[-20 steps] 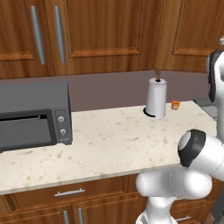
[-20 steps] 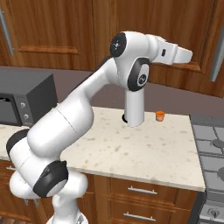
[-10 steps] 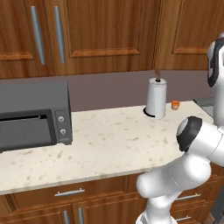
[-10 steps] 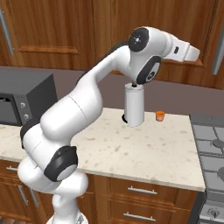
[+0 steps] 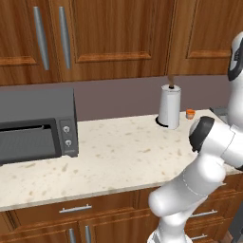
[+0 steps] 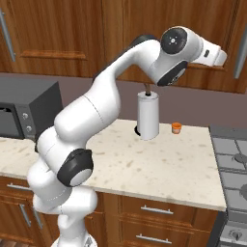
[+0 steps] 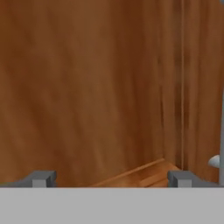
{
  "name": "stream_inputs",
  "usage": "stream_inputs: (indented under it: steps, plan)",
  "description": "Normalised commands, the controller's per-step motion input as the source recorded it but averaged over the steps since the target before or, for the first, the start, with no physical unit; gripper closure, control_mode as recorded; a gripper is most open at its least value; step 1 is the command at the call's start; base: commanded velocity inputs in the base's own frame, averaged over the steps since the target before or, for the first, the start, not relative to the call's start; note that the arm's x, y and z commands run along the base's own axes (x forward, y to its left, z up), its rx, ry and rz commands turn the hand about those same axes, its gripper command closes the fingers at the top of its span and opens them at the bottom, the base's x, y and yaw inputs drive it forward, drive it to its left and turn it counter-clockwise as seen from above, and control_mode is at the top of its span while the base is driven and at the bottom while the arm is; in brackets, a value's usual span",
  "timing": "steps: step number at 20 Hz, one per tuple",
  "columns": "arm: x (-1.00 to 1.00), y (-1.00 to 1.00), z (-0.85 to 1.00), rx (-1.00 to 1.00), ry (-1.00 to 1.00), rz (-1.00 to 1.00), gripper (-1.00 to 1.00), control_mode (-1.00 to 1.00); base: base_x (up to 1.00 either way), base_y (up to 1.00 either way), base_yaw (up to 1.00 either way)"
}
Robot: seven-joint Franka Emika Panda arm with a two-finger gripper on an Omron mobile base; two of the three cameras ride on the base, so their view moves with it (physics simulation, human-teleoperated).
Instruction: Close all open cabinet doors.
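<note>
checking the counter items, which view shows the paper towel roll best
The left base view: the paper towel roll stands unobstructed on the counter. The right base view shows it too, with the arm crossing just above. The hand view faces wood.

White arm (image 6: 96, 116) here, glossy and rounded, built of fat tubular links that swell at every bend. Each joint is capped by a dark grey, near-black disc: one big cap (image 6: 75, 168) low on the body, another (image 6: 174, 39) up at the wrist end, and from the left base view a dark cap (image 5: 201, 134) sits on the shoulder bulge. The last link tapers into a blunt white block (image 6: 212, 52). From the hand view, two small dark grey fingertips (image 7: 43, 178), squared and stubby, set wide apart. No cables or screws can be made out, only a small dark mark on the white end block.
</note>
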Motion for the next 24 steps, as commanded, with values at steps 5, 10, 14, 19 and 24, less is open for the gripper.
stream_inputs:
  steps: [5,10,14,19,24]
  plan:
    - [0.22,0.00,0.00,0.05,0.00,0.07,-1.00,-1.00,0.00,0.00,0.00]
    - [0.10,0.00,-0.03,0.04,0.00,0.07,-1.00,-1.00,0.00,0.00,0.00]
    - [0.03,0.06,-0.24,0.02,0.00,0.05,-1.00,-1.00,0.00,0.00,0.00]
    - [0.30,0.29,-0.54,0.01,0.00,0.03,-1.00,-1.00,0.00,0.00,0.00]
    - [0.32,0.33,-0.32,0.01,0.00,0.05,-1.00,-1.00,0.00,0.00,0.00]
